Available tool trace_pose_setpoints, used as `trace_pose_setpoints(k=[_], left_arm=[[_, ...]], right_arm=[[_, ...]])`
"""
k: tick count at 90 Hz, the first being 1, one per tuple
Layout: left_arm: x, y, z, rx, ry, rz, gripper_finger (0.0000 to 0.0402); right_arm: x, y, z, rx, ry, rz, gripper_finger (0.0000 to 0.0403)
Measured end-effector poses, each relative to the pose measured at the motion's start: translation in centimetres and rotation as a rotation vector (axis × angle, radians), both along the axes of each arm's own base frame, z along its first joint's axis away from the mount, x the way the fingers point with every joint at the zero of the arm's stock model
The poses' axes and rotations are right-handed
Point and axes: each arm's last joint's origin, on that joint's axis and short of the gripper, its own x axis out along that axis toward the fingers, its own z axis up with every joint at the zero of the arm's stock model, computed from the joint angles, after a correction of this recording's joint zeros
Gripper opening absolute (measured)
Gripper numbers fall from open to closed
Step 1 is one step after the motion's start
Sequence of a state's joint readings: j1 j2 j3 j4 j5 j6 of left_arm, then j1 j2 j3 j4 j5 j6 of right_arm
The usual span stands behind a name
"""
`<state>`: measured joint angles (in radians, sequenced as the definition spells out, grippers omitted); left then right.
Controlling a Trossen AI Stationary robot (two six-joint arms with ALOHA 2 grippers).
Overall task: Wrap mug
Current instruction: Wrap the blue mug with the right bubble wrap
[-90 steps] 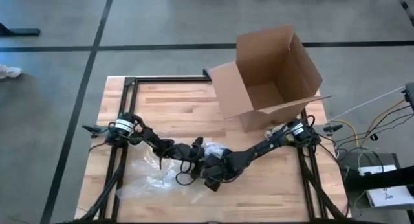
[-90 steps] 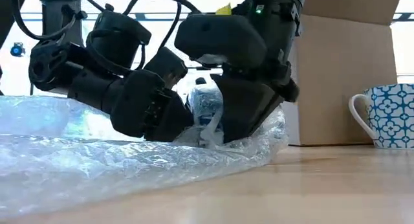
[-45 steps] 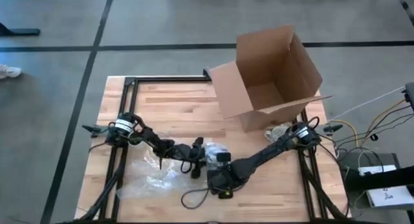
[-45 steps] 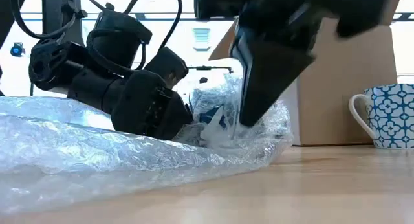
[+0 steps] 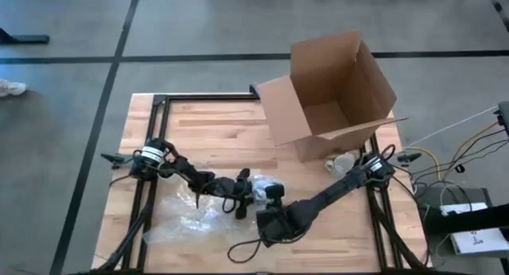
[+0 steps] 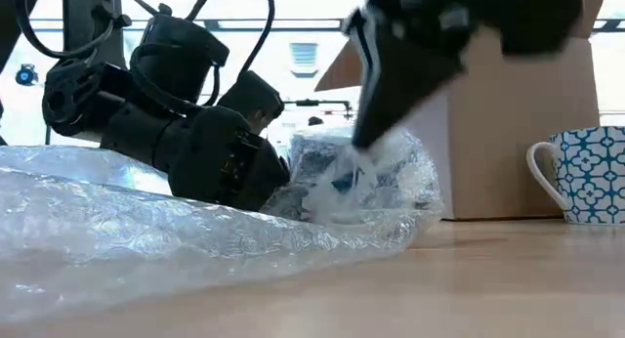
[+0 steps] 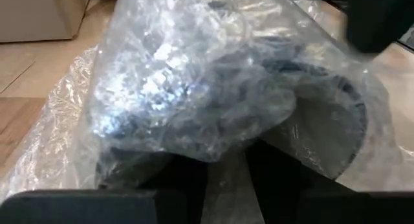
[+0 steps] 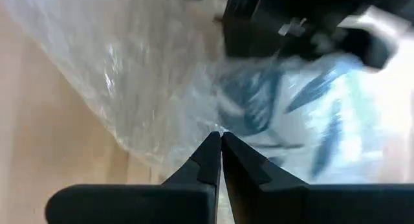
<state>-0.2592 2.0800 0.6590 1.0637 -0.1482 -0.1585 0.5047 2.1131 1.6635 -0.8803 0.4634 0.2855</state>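
High view first: a pale butcher-block wooden table (image 5: 207, 132) stands on a grey concrete floor (image 5: 199, 21) crossed by dark lines; an open brown cardboard box (image 5: 334, 92) sits at the table's far right, flaps up, and a second blue-and-white patterned mug (image 6: 581, 174) stands beside it near the right arm's base; cables trail off the right edge toward a small white unit on the floor.

A clear sheet of bubble wrap (image 5: 187, 215) lies spread over the near-left part of the table; its right end is bunched up over the blue-and-white ceramic mug (image 6: 342, 167), which lies on its side near the table's middle front, partly swathed in the plastic.

Low view shows the left gripper (image 6: 269, 182) lying low on the wrap, pressed against the bundle; the left wrist view has its dark fingers (image 7: 181, 179) set apart at the mug's mouth under the film, though whether they actually clamp the mug I cannot tell; the right gripper (image 8: 220, 146) hangs just above the bundle, its two fingertips pressed together on a pinch of the bubble wrap, which rises in a small peak toward it in the low view.

Behind the table the low view looks into a bright room with a light wall and a dark horizontal rail.
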Motion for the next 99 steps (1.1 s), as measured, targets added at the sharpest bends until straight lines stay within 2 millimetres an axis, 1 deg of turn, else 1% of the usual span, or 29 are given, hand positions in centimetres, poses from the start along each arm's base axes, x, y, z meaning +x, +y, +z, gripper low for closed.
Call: trace_pose_setpoints(k=[8,18,29,38,46,59,70,81,89,99], left_arm=[[0.0,0.0,0.0,0.000,0.000,0.000,0.0098],[0.0,0.0,0.0,0.000,0.000,0.000,0.0098],[0.0,0.0,0.0,0.000,-0.001,0.001,0.0098],[0.1,0.0,0.0,-0.001,-0.003,0.001,0.0098],[0.2,0.0,0.1,-0.001,-0.006,0.002,0.0098],[0.2,0.0,0.1,0.002,-0.007,0.011,0.0098],[0.2,0.1,0.1,0.010,-0.008,0.013,0.0098],[0.2,0.1,0.2,0.011,-0.008,0.012,0.0098],[0.1,0.1,0.6,0.014,0.002,0.005,0.0098],[0.0,0.1,1.5,0.023,0.033,-0.002,0.0098]], right_arm=[[-0.1,-0.4,-1.5,0.030,-0.003,0.003,0.0000],[-0.1,-1.0,-2.8,0.056,-0.017,-0.008,0.0000],[0.4,-1.8,-3.8,0.053,-0.024,-0.028,0.0000],[1.0,-2.1,-4.8,0.047,-0.023,-0.011,0.0000],[1.4,-2.4,-5.3,0.044,-0.031,-0.002,0.0000],[1.8,-3.4,-6.0,0.058,-0.015,-0.054,0.0001],[1.8,-3.7,-6.1,0.082,-0.018,-0.123,0.0001],[2.2,-3.6,-5.0,0.134,-0.034,-0.214,0.0001],[2.4,-3.4,-4.3,0.148,-0.024,-0.256,0.0000],[2.6,-3.4,-4.0,0.157,-0.022,-0.256,0.0000]])
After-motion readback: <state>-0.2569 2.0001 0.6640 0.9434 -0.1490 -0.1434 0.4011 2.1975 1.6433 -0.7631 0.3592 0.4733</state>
